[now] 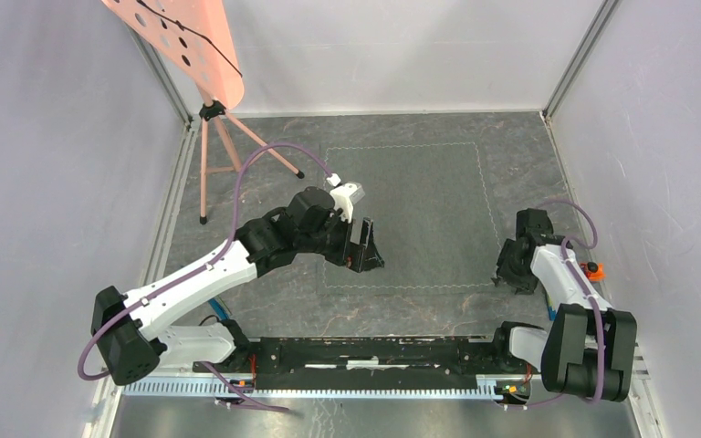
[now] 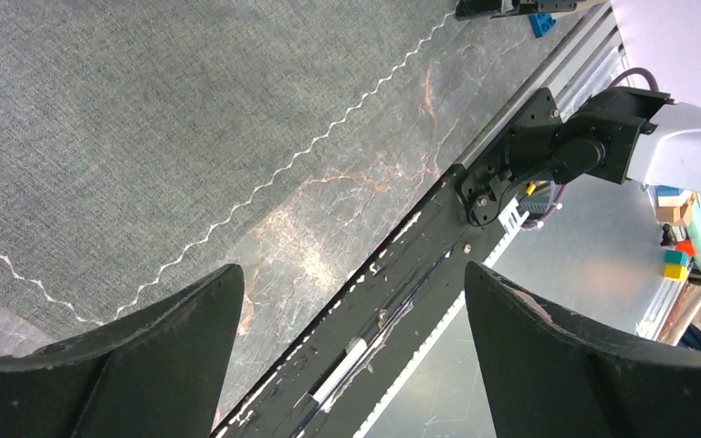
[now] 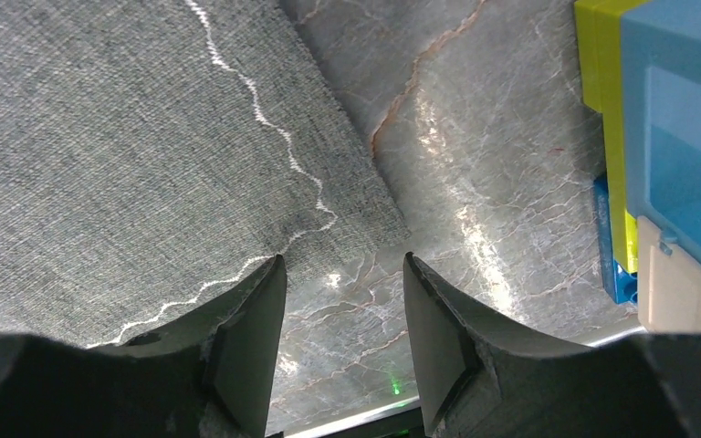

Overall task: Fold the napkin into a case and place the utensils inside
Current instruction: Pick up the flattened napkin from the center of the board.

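The napkin [image 1: 411, 214] lies spread flat as a dark grey square with a pale wavy stitched hem in the middle of the slate floor. My left gripper [image 1: 370, 251] hovers over its near-left corner, jaws wide open and empty. In the left wrist view, the napkin [image 2: 146, 119] fills the upper left, beyond the gripper [image 2: 351, 274]. My right gripper [image 1: 509, 278] is low at the near-right corner, also open. In the right wrist view, the gripper's [image 3: 344, 260] left finger overlaps the napkin's [image 3: 119, 137] hem and bare slate shows between the jaws. No case has been formed. I cannot make out the utensils.
A pink perforated panel [image 1: 205, 55] on a tripod [image 1: 228, 155] stands at the back left. A chunky yellow, blue and cream block [image 3: 666, 137] sits just right of my right gripper, with an orange part [image 1: 593, 270]. The black base rail [image 1: 374, 360] runs along the near edge. Grey walls enclose the floor.
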`<state>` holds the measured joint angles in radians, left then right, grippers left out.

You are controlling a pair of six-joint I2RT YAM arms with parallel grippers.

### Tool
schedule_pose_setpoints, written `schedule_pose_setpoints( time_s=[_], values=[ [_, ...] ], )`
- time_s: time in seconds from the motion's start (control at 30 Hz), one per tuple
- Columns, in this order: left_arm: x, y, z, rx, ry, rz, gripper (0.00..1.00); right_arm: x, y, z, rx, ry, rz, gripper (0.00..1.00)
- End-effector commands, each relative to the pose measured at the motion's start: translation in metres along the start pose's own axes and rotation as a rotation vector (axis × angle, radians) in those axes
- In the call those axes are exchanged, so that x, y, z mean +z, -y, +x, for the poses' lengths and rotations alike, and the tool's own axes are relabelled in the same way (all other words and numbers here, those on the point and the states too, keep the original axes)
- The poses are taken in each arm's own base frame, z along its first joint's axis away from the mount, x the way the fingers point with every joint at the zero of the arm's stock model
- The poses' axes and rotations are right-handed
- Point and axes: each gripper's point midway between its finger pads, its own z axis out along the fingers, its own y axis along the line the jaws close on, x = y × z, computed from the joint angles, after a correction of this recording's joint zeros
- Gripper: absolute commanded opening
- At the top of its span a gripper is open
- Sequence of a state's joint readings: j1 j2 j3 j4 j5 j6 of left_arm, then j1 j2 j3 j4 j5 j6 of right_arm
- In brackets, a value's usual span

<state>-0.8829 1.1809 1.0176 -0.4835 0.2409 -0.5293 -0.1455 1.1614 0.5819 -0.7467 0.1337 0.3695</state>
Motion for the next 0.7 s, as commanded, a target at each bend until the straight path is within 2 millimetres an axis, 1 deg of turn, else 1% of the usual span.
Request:
schedule_pose_setpoints(
  time_s=[0.0, 0.1, 0.37, 0.47, 0.53, 0.67],
  values=[
    [0.003, 0.001, 0.003, 0.043, -0.011, 0.029, 0.96, 0.006, 0.002, -0.006, 0.014, 0.022, -0.007, 0.56],
    [0.004, 0.001, 0.004, 0.042, -0.016, 0.028, 0.96, 0.005, 0.000, -0.010, 0.026, 0.028, -0.030, 0.56],
    [0.002, 0.001, 0.003, 0.046, -0.015, 0.026, 0.96, -0.006, 0.000, -0.023, 0.037, 0.048, -0.042, 0.57],
    [0.002, 0.001, 0.002, 0.048, -0.011, 0.024, 0.96, -0.002, -0.004, -0.018, 0.047, 0.021, -0.056, 0.56],
    [0.002, -0.001, 0.002, 0.048, -0.009, 0.019, 0.96, 0.000, -0.006, -0.017, 0.060, 0.019, -0.063, 0.56],
    [0.002, -0.002, 0.002, 0.045, -0.010, 0.018, 0.96, 0.008, -0.004, -0.015, 0.068, 0.010, -0.045, 0.56]
  ],
)
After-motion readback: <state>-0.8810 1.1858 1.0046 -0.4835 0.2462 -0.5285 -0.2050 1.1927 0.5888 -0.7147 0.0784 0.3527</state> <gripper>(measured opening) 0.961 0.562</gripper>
